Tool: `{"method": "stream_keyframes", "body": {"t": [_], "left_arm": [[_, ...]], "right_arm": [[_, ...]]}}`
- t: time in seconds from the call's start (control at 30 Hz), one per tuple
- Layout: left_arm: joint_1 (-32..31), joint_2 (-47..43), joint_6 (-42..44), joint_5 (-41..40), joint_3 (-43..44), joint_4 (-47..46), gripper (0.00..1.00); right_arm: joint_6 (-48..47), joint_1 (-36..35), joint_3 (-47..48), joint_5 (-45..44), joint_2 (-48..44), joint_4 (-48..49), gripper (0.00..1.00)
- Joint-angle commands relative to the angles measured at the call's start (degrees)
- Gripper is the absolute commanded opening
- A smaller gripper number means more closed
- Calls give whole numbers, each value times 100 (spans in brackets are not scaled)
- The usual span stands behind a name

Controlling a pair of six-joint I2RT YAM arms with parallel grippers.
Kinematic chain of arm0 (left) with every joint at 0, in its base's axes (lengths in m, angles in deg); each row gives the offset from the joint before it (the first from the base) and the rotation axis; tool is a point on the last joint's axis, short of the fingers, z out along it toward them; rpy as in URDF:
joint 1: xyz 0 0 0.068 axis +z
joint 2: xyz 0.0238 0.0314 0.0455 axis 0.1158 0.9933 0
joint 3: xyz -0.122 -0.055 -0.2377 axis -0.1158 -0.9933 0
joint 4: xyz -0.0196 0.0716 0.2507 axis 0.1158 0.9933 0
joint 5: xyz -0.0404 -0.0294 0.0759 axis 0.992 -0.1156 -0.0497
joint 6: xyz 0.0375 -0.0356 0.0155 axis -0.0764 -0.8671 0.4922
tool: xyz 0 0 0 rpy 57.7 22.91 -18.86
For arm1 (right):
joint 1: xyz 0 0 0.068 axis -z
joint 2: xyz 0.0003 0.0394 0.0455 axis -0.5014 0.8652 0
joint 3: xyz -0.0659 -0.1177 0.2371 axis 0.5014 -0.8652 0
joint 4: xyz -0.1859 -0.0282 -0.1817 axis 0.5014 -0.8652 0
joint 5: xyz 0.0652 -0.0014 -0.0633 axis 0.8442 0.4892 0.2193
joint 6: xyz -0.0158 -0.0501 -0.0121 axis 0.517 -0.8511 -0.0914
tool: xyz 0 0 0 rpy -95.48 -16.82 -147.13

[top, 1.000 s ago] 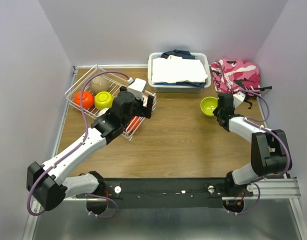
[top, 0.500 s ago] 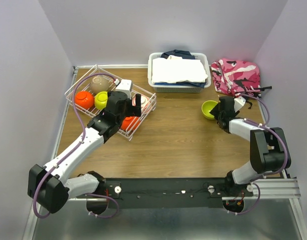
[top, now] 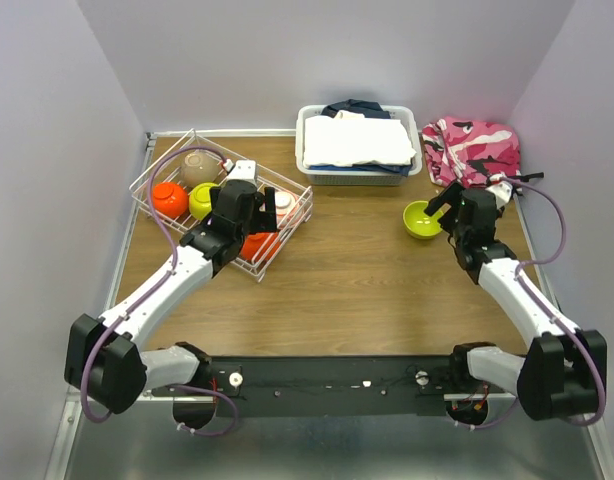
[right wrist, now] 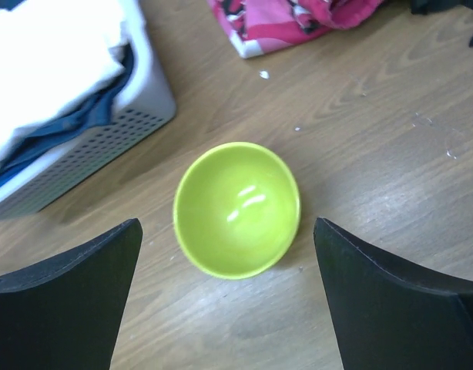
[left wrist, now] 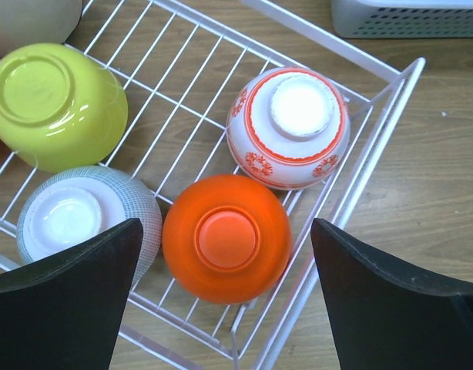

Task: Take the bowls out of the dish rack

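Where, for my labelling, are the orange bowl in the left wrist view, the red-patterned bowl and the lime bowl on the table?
orange bowl (left wrist: 226, 237): left wrist view, upturned base.
red-patterned bowl (left wrist: 300, 108): left wrist view, white upturned base.
lime bowl (right wrist: 236, 208): right wrist view, inner hollow.

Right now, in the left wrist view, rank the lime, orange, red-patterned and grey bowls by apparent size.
Lime bowl and orange bowl: about alike, no ranking between them.
Red-patterned bowl: slightly smaller.
Grey bowl: partly hidden, unsure.

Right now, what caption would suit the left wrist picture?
Open left gripper hovers above an upturned orange bowl in the white wire rack.
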Motion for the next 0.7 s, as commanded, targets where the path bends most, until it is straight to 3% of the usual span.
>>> {"method": "stream_keyframes", "body": {"t": [0.0,0.37,0.67], "left_arm": [[96,314,-468,-163,238,453,99],[447,209,-1522,-453,-122,1077,94],[1123,200,-1541,-726,79,1157,97]], "right_arm": [[-303,9,167,613,-674,-734,100],[-278,18,88,1712,-1308,-963,100],[-286,18,-175,2072,-1431,-875,100]]}}
